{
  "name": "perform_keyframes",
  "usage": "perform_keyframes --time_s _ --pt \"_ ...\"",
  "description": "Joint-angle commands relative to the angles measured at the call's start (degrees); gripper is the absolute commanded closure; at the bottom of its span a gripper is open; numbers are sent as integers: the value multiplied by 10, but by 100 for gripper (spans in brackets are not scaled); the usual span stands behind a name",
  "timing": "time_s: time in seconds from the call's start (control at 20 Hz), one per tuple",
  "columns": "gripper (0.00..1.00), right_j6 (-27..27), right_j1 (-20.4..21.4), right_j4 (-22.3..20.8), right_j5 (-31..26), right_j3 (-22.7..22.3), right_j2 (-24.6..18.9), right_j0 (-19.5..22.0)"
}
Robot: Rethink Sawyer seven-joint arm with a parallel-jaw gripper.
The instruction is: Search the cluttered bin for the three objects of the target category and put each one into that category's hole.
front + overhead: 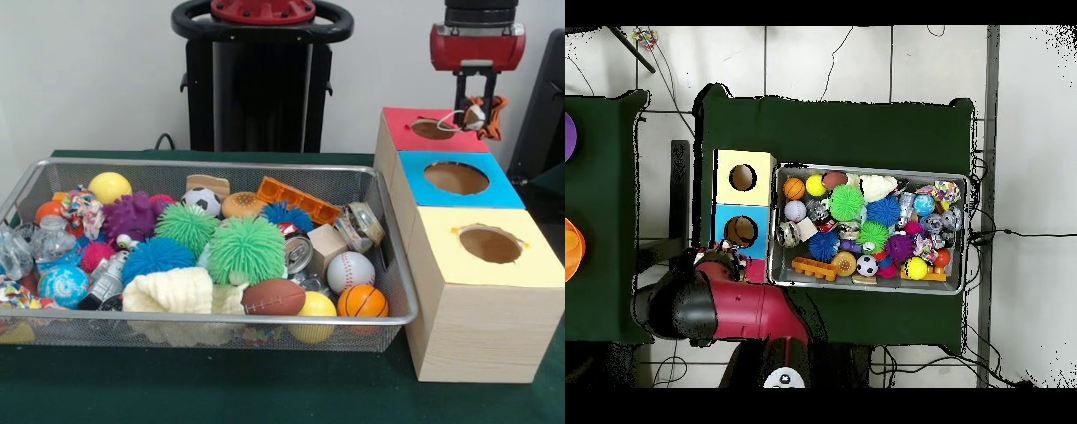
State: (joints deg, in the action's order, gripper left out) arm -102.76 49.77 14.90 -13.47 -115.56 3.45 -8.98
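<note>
My gripper hangs at the top right of the front view, shut on the orange plush with black tiger stripes. It holds the plush just to the right of the round hole in the red surround of the far wooden box. A white tag dangles from the plush over the hole. The wire mesh bin lies to the left of the boxes, full of clutter. In the overhead view my red arm covers the red box and hides the gripper. I cannot pick out a tan-brown plush in the clutter.
The blue-surround hole and the yellow-surround hole sit nearer the camera in the same row of boxes. The bin holds spiky pom balls, a football, a basketball, a baseball, cans and an orange tray.
</note>
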Motion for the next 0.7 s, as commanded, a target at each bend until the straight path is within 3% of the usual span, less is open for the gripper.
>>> perform_keyframes --time_s 0.05,0.25,0.7 --pt "100 -89 -49 -27 13 49 43 -40" --pt "100 -83 -87 -51 -75 98 135 -98" --pt "100 -79 -102 -54 -92 110 140 -96"
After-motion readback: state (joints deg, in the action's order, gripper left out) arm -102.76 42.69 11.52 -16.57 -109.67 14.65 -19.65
